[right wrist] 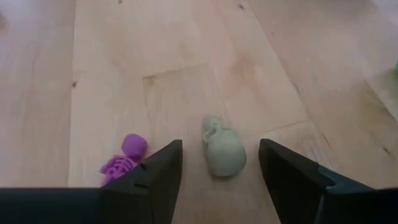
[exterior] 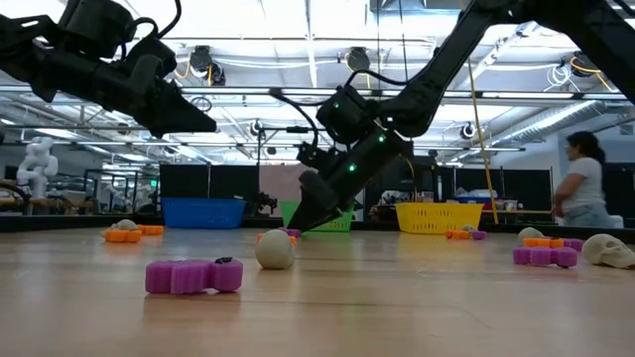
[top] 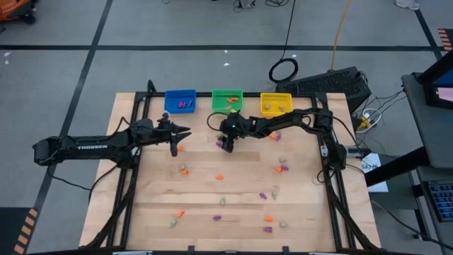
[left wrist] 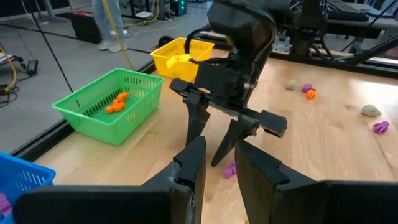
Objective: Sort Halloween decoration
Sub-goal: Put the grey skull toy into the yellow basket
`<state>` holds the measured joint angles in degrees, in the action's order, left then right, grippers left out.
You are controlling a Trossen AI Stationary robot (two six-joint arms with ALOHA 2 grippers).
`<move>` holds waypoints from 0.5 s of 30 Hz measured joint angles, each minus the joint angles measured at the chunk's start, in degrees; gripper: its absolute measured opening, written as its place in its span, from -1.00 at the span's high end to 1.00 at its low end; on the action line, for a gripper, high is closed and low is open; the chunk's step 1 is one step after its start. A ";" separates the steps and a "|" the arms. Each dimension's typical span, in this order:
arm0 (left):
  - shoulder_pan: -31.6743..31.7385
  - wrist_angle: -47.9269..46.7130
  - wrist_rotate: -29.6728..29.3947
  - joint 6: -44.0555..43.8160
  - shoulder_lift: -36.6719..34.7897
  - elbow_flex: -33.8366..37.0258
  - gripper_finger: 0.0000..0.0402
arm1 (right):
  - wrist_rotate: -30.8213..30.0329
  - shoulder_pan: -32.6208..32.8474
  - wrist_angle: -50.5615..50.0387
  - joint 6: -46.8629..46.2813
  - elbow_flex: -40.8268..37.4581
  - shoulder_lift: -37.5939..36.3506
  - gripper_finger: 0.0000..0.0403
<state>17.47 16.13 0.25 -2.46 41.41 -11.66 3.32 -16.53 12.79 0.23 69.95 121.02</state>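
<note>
Dark right gripper (top: 227, 146) angled down near green bin (top: 227, 99), fingers spread either side of pale trinket (right wrist: 222, 151); purple trinket (right wrist: 123, 160) just beside. Left gripper (top: 175, 147) raised over table (top: 212, 191), fingers narrowly parted, holding nothing. Other trinkets scattered across wood. Person (exterior: 581, 182) behind.

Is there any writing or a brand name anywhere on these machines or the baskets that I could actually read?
"TROSSEN": white letters along the left arm, seen from above; small, only just legible.
Nothing else can be read: the blue bin, green bin and yellow bin show no labels, and any markings on the equipment beyond the table are too small to make out.
</note>
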 joint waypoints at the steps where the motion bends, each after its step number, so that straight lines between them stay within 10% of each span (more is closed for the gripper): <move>1: 0.00 0.01 -0.03 0.00 0.00 0.00 0.58 | 0.02 0.07 0.12 -0.14 0.02 0.21 0.00; 15: -0.02 -0.12 -0.31 0.15 0.02 0.00 0.58 | 0.85 0.76 1.49 -0.79 0.07 1.02 0.70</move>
<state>17.45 16.01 -0.05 -2.31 41.43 -11.66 4.16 -15.78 14.28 -0.56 70.02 122.04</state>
